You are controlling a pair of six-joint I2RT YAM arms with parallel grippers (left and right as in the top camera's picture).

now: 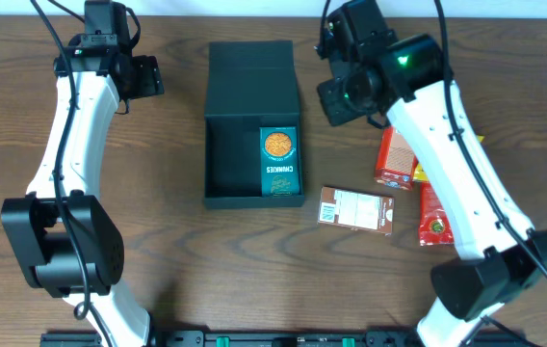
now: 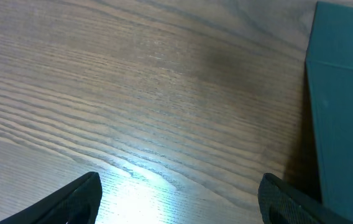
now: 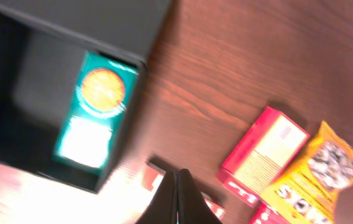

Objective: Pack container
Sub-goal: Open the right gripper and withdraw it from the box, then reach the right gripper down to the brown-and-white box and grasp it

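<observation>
1 matte, dark cardboard container (image 1: 250,72), rectangular with its lid open, is seen at upper centre, holding 1 teal snack carton (image 1: 279,162). 4 packs are counted to its right: 1 flat brown pack (image 1: 355,209), 1 red carton (image 1: 396,157), 1 red pouch (image 1: 434,217) and 1 glossy yellow pouch (image 3: 316,168). The left gripper (image 2: 179,205) is spread and empty; the right gripper (image 3: 178,199) is pressed together.

Overhead light is even, soft. My left view has white glare on the table (image 2: 133,180); my right view is blurred, the container (image 3: 33,93) dark inside.

Colour record
The container (image 1: 251,77) is finished in dark teal-black; the teal carton (image 1: 279,162) is marked with an orange disc — the table (image 1: 177,260) is grained brown.
</observation>
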